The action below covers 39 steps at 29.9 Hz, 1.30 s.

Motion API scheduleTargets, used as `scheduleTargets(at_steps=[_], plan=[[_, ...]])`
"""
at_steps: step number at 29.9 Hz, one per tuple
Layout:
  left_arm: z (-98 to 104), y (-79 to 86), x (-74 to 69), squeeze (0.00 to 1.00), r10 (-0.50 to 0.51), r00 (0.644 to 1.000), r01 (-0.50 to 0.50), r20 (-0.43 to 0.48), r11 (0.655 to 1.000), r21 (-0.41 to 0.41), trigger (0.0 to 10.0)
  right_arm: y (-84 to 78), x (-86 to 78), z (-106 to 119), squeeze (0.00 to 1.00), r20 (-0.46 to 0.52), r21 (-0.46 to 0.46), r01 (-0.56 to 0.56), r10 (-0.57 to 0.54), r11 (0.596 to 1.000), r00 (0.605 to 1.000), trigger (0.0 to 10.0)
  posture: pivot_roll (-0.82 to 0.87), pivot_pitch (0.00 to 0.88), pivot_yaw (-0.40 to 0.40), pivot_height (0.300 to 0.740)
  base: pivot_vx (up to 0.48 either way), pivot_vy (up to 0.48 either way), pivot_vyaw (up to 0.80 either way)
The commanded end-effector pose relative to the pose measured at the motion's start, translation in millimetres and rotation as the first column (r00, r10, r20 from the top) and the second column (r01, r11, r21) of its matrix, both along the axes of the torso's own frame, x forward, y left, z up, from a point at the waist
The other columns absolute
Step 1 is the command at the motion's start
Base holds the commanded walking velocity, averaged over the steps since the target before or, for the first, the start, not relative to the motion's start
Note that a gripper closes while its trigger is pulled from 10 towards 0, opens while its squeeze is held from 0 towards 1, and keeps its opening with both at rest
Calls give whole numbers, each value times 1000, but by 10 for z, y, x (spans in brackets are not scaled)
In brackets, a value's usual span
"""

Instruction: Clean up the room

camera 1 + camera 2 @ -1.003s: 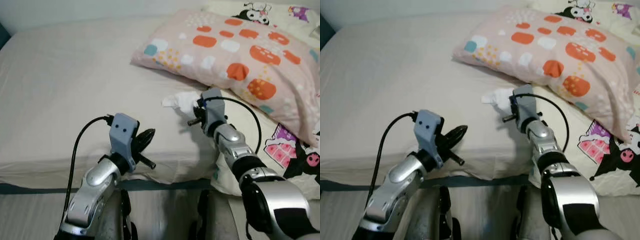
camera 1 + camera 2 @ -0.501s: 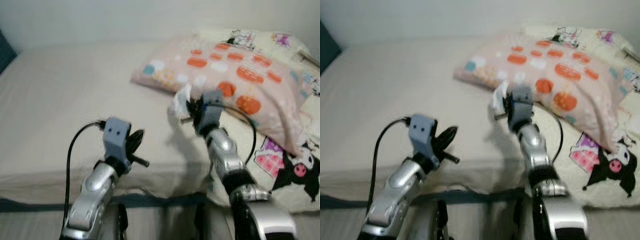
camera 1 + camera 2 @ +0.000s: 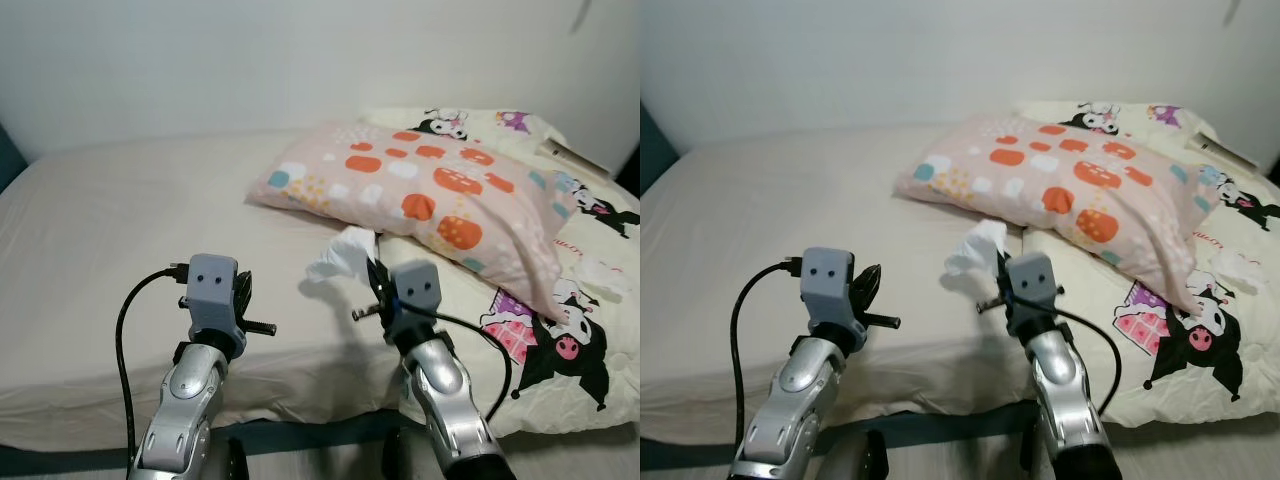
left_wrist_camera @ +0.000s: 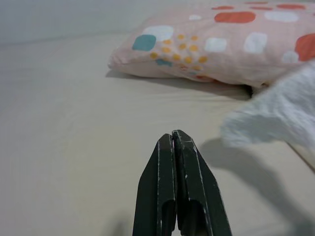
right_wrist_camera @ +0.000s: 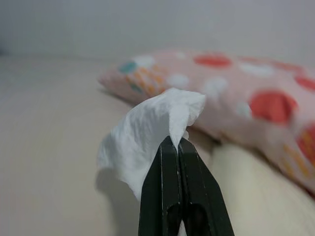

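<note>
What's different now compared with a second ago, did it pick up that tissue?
Yes. The right hand, shut on the white tissue, has lifted it off the bed; a second ago the tissue lay on the sheet beside the pillow. The camera has also tilted up. The left hand stays shut and empty; the pillow is unmoved.

Spotted pillow (image 3: 430, 190) on cartoon-print blanket (image 3: 590, 340)
</note>
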<state>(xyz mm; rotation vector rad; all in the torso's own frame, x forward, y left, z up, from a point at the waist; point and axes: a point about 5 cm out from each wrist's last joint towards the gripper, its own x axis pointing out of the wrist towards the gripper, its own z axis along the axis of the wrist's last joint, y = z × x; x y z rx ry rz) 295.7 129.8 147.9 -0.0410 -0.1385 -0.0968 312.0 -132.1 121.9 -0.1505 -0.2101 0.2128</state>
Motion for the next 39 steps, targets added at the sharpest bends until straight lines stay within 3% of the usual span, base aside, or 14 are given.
scheduleTargets(at_steps=[1, 11, 39], plan=[[-94, 13, -25, 0, 17, 999, -17, -33, 1000, 7, 10000, 10, -23, -6, 0, -5, -13, 14, -14, 1000, 1000, 10000, -7, 66, 20, 572, 0, 0, 0], [-163, 21, -26, 0, 31, 999, -30, -32, 999, 37, 10000, -62, -200, -123, 0, -58, -45, 91, -93, 995, 994, 10000, 0, 51, 16, 587, 0, 0, 0], [-210, 6, -28, 0, 31, 999, -29, -36, 999, 44, 10000, -34, -226, -133, 0, -108, -35, 106, -109, 994, 988, 10000, 7, 47, 6, 672, 0, 0, 0]])
